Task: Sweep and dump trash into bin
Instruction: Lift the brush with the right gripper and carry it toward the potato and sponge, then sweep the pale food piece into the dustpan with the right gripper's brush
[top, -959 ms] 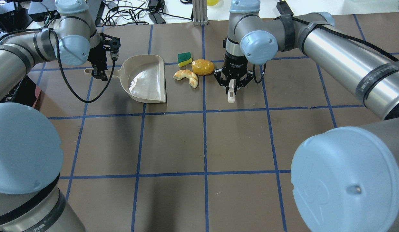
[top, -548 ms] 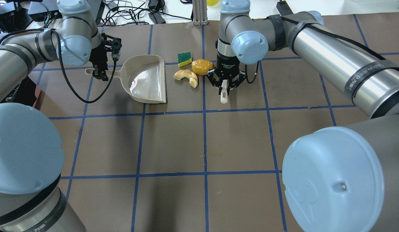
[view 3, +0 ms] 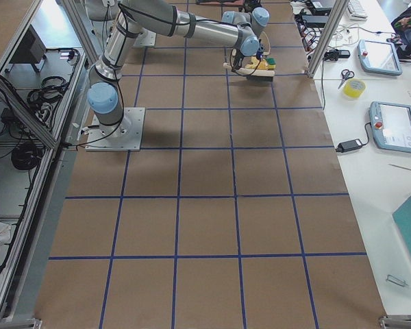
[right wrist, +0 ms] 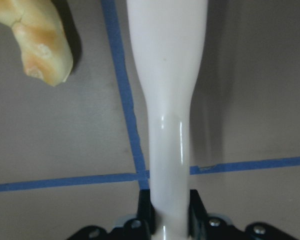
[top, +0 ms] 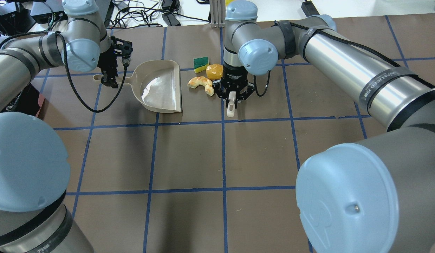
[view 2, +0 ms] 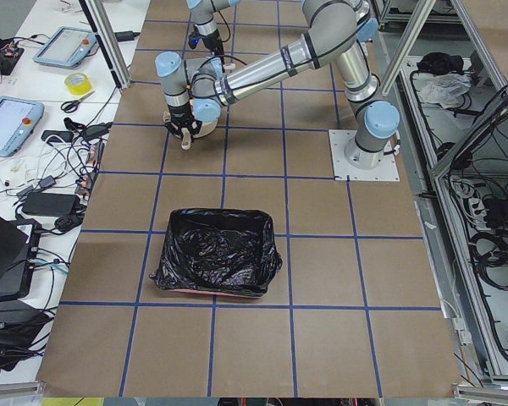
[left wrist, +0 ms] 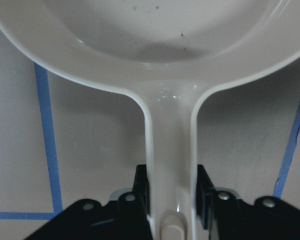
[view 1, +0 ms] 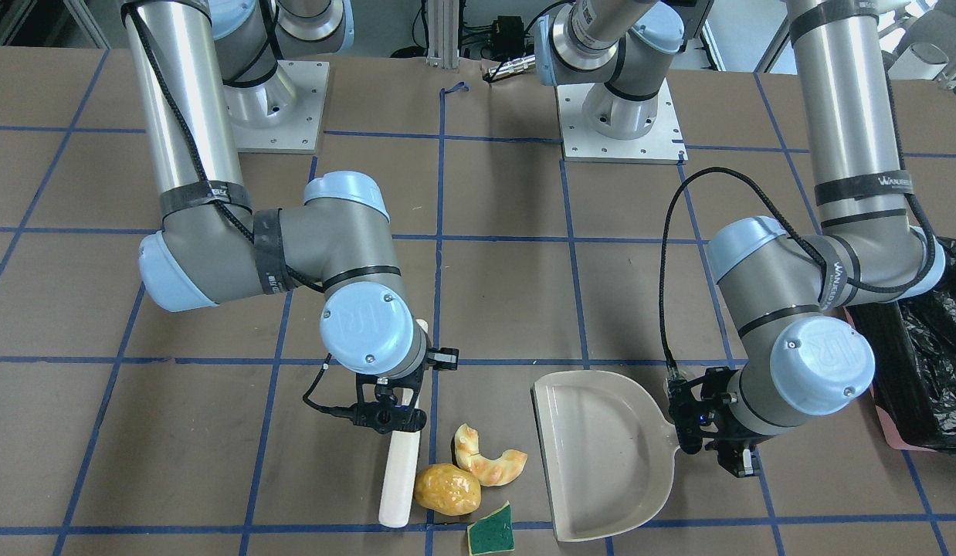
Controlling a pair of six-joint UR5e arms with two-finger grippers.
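So the right gripper [top: 232, 96], clamped on the white tool [top: 231, 109], has slid toward the dustpan [top: 157, 89] over the last second, shoving the potato lump [top: 214, 71] against the croissant piece [top: 200, 83]. Meanwhile the green sponge [top: 200, 64] hasn't budged, and the left gripper [top: 110, 78] stays pinched on the dustpan's handle. And the bin [view 2: 216, 252] sits well apart, out on the left arm's side.

1. Left arm [top: 13, 73] and right arm [top: 344, 65] are built from silver-grey tubes with pale-blue round joint caps [view 1: 366, 318].
2. A UR logo and small screws are seen on the caps.
3. Black braided cables [view 1: 662, 286] are strapped on with black bands.
4. White lettering is printed on one band [view 1: 864, 185].
5. Left gripper [left wrist: 172, 192] and right gripper [right wrist: 171, 212] are black, with silver screws.
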